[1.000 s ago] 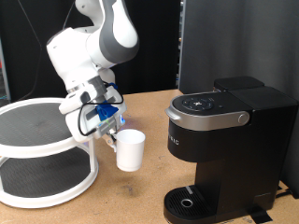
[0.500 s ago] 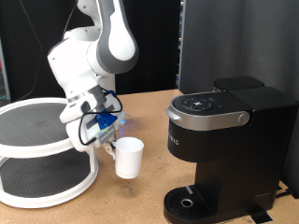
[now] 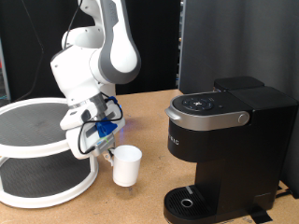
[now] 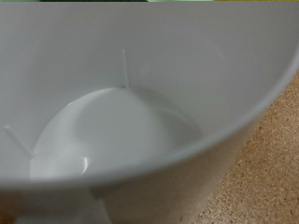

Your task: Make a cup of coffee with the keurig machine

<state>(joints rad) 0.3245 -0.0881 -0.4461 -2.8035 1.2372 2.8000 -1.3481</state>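
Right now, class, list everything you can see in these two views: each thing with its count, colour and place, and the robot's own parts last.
cup: one, white, held by the gripper above the table between the tiered stand and the coffee maker; fills the wrist view, its inside looks empty.
keurig machine: one, black with silver-grey trim, at the exterior view's right, lid down, round drip base at the bottom.
tiered stand: one, white with dark round shelves, two levels, at the exterior view's left.
table: one, brown, under everything.
backdrop: black, behind the scene.
robot arm: one, white and grey, above the stand's right edge.
gripper: one, with blue parts, at the cup's left side.
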